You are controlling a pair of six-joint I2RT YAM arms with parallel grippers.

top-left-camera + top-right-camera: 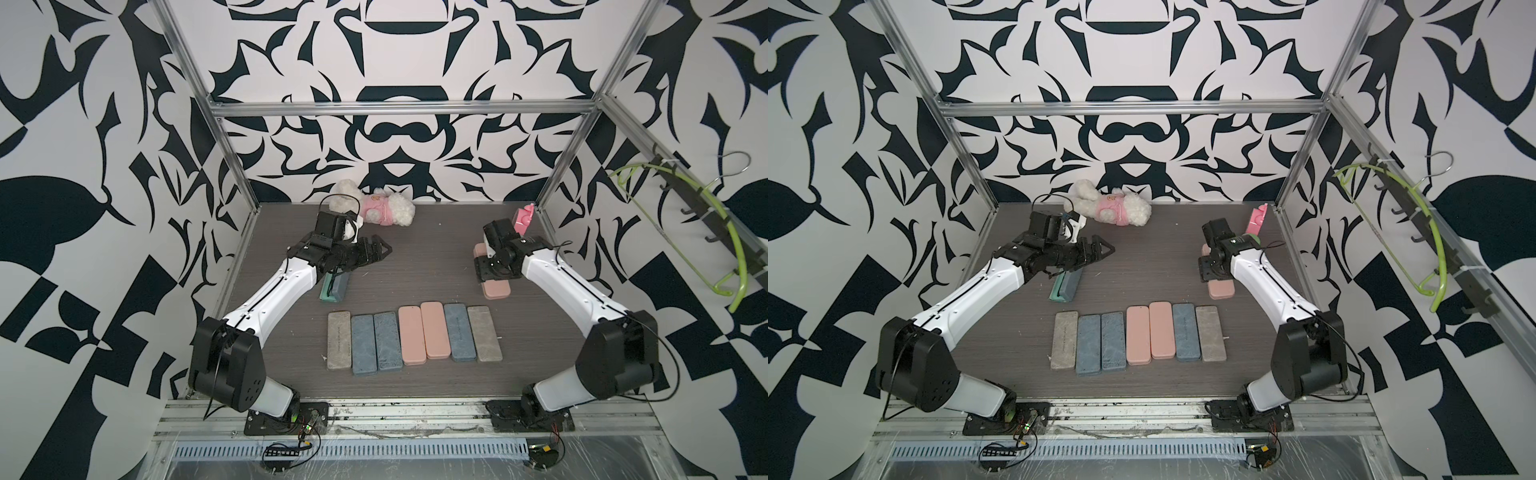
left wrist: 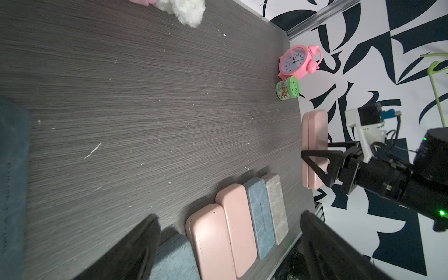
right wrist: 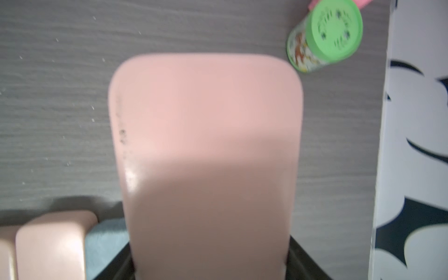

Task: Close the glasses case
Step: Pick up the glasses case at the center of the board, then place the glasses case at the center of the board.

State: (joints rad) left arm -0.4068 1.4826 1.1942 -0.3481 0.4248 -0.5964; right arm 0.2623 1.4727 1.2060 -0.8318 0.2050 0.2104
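right gripper (image 1: 491, 272) fingers clamped across pink glasses case (image 1: 496, 290), lifted off the table, lid down, over right side of table (image 1: 419, 270) near green tub (image 3: 324, 36); left gripper (image 1: 380, 249) fingers wide apart, empty, above teal case (image 1: 333, 287), looks ajar

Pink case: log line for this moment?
pink case: lifted, looks closed | right gripper: gripping its sides | left gripper: open, empty

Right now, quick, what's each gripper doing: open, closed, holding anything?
Left gripper: open, holding nothing.
Right gripper: closed on the pink glasses case.
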